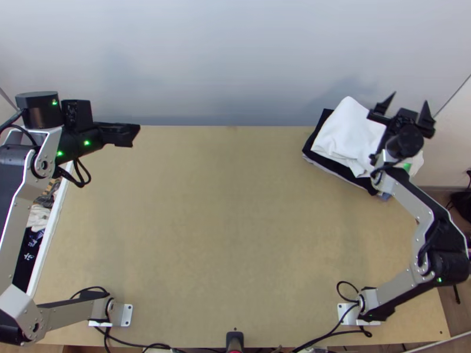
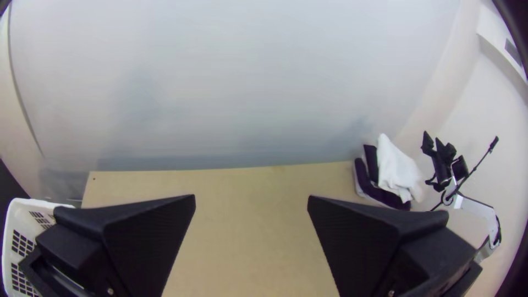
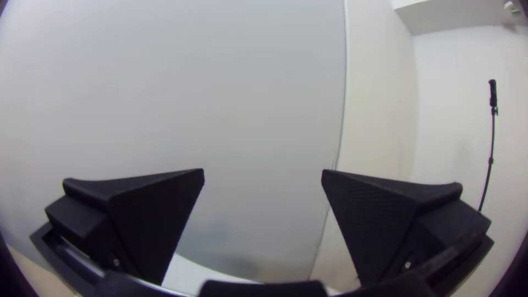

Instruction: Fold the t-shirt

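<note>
My left gripper (image 1: pixel 130 134) is over the table's far left corner in the top view. In the left wrist view the left gripper (image 2: pixel 251 203) stands open with nothing between its fingers. My right gripper (image 1: pixel 406 110) is at the far right, above the stack of clothes, and the right gripper (image 3: pixel 263 176) is open and holds nothing in the right wrist view. A white cloth (image 1: pixel 344 134) lies bunched on top of dark folded cloths (image 1: pixel 318 152) at the table's far right corner. Whether it is a t-shirt I cannot tell.
The light wooden table (image 1: pixel 235 223) stretches between the arms. A white basket (image 2: pixel 22 242) with mixed clothes (image 1: pixel 40 215) in it stands along the left edge, partly under the left arm. Cables run along the near edge, and a pale wall rises behind the table.
</note>
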### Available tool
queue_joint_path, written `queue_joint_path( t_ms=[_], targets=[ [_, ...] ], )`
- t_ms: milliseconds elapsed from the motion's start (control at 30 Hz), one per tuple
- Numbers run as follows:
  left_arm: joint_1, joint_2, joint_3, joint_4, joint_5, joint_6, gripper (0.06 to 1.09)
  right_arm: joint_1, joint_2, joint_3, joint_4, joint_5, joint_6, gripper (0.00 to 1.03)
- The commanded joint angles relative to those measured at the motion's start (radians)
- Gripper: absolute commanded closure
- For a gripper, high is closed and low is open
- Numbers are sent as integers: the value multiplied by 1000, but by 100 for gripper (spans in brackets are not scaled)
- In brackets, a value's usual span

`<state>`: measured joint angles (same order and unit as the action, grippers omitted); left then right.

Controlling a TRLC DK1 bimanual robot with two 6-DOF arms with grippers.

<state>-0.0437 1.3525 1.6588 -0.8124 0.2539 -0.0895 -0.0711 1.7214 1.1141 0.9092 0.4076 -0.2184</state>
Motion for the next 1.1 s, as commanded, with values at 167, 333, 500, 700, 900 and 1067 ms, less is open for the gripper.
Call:
queue_joint_path(
  t_ms=[167,333,500,700,900,1067],
  targets=[
    [45,-73,-19,33,-163,25,10,70,428,220,-15,-1,-7,4],
    [67,-150,-40,22,-177,25,10,74,557,294,-13,-1,-12,4],
    [76,-225,-122,42,-216,30,10,91,527,316,-23,7,-30,4],
    [142,-311,-197,98,-216,23,10,102,205,326,-293,5,-44,4],
    [166,-446,-333,249,-257,-42,10,62,-149,231,-392,-3,-7,4],
    [165,-691,-605,529,-341,-62,10,40,-522,13,-380,-89,82,4]
  ],
)
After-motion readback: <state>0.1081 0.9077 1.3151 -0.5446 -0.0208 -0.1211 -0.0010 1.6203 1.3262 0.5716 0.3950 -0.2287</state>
